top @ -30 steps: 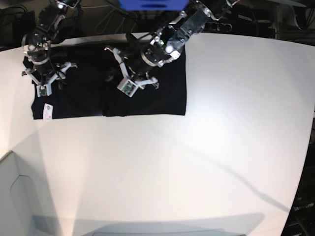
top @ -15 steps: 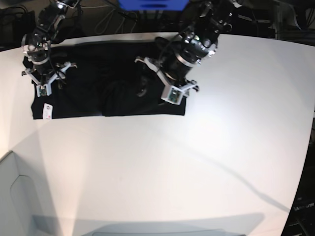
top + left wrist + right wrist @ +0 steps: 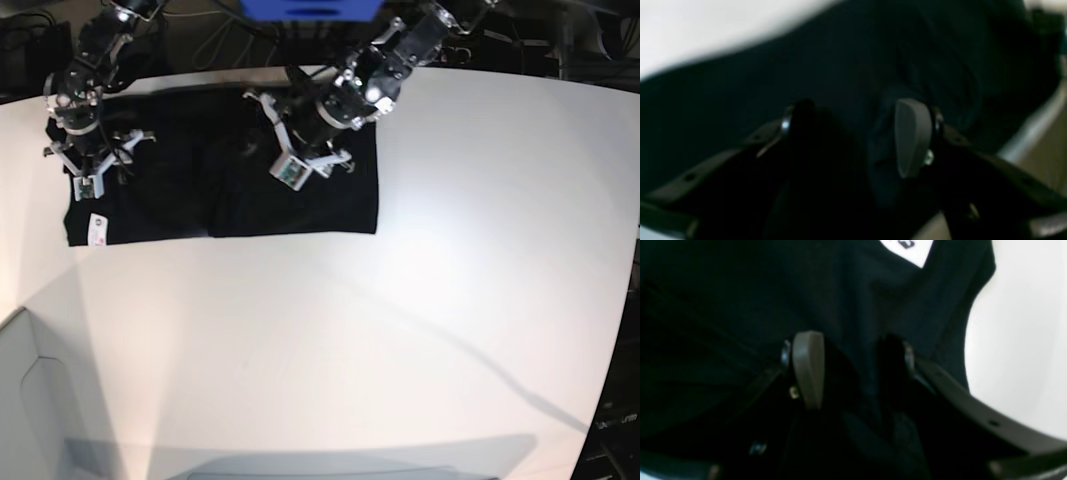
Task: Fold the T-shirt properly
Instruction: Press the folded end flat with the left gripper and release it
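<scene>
The T-shirt lies flat on the white table, at the far-left part of the base view, already folded into a wide dark rectangle w/ a fold edge running down near its middle. Behind the table's far edge sit a blue box and dark cables; a pale grey panel stands at the near-left corner. Nothing lies on the cloth except the 2 arms over it. The left gripper hangs over the shirt's right half; in the left wrist view its 2 fingers stand apart w/ dark fabric lying below them, but the view is blurred. The right gripper sits over the shirt's left edge; in the right wrist view its fingers are also spread, w/ black fabric lying below them, contact not clear. A small white tag shows at the shirt's near-left corner; the right wrist cam catches it at the top edge w/ a dark printed mark, too small and cropped to read. No brand or other writing is legible.
</scene>
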### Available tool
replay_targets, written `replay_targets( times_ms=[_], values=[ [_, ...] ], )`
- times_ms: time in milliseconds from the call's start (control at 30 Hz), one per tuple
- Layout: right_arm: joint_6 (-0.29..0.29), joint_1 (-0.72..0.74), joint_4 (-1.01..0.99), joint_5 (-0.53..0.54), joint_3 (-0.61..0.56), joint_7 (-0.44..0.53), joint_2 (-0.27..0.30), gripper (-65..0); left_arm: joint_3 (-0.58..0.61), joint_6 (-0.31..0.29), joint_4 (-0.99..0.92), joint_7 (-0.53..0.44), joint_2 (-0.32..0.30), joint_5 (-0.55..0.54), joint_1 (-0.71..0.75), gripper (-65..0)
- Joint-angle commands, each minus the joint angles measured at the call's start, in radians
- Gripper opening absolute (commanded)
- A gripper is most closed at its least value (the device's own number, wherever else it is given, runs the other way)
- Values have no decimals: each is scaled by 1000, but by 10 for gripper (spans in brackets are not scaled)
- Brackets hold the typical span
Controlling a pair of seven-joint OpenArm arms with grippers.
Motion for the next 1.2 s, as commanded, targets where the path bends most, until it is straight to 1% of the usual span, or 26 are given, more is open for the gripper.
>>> replay_targets(
  times_ms=[0,100,167,233,333,433,567,633,700,767,800,867,1000,1100,1167],
  values=[
    [7,12,28,-12,24,-3,7,-348,34,-4,19,-36,5,-5,-28,-284],
    [7,23,68,-10,47,-3,-1,-348,125,-4,22,-34,5,-5,-67,-284],
    [7,29,98,-10,49,-3,-1,-348,165,-4,22,-37,5,-5,-85,-284],
    [7,34,120,-10,50,-3,-1,-348,180,-4,22,-37,5,-5,-101,-284],
    [7,32,151,-10,50,-3,2,-348,166,-2,29,-40,0,-5,-101,-284],
    [7,29,184,-10,55,-3,2,-348,88,-2,74,-40,-36,-6,-78,-284],
    [7,54,186,-12,118,-3,5,-348,-87,-4,147,-42,-73,-6,-10,-284],
    [7,71,146,-12,142,-5,8,-348,-185,-4,152,-42,-76,-6,10,-284],
    [7,85,85,-12,156,-5,36,-348,-272,-5,147,-42,-72,-6,18,-283],
    [7,92,26,-12,162,-5,48,-348,-329,-5,103,-42,-72,-6,18,-283],
    [7,94,0,-12,161,-5,53,-348,-348,-5,80,-42,-72,-6,18,-283],
    [7,94,-43,-12,158,-5,81,-348,-366,-5,20,-42,-69,-6,8,-283],
    [7,121,-118,-12,162,-5,91,-348,-366,-5,-72,-42,-67,-6,-19,-283],
    [7,124,-170,-12,158,-5,108,-348,-372,-5,-115,-42,-46,-6,-25,-283],
    [7,124,-187,-10,158,-5,107,-348,-372,-5,-129,-42,-43,-6,-25,-283]
  ],
)
